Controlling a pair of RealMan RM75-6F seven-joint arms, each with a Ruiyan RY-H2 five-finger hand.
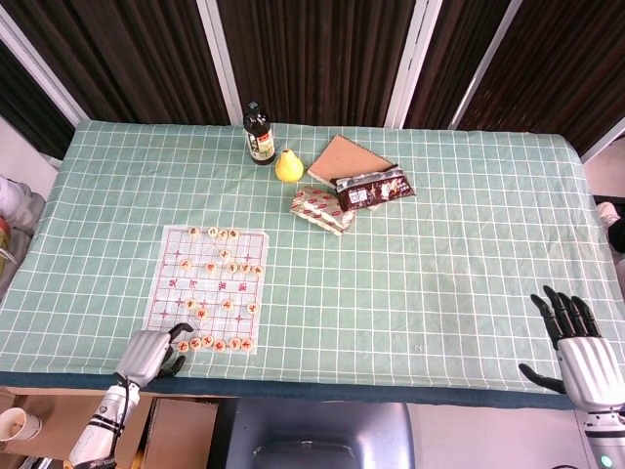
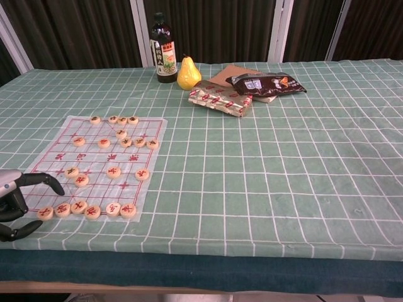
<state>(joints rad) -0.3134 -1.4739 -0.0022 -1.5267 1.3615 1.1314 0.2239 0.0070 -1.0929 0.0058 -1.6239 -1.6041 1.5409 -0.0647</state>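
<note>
Two robot hands at the near edge of a table under a green checked tablecloth (image 1: 439, 244). Left hand (image 1: 148, 354) at the near-left corner of the Chinese chess board sheet (image 1: 168, 285), fingers (image 2: 39, 180) apart and curled forward, holding nothing; dark fingertips just beside the left end of the near row of chess pieces (image 1: 215, 344), contact impossible to tell. Same hand at the lower left edge of the chest view (image 2: 14, 202), one finger arched over the sheet's near-left corner (image 2: 38, 189), the nearest disc (image 2: 45, 212) just right of it. Further pieces scattered across the middle of the sheet (image 2: 113, 172) and grouped along its far edge (image 2: 119, 119). Right hand (image 1: 581, 347) at the near-right corner of the table, well apart from every object, fingers spread and pointing away, empty; seen in the head view only.

Far side of the table, left to right: dark sauce bottle (image 1: 258, 135) upright, yellow pear (image 1: 288, 166) just beside it, brown cardboard sheet (image 1: 344, 156), dark snack bag (image 1: 373, 190) lying on its near corner, patterned snack packet (image 1: 320, 209) nearer and left of the bag.
</note>
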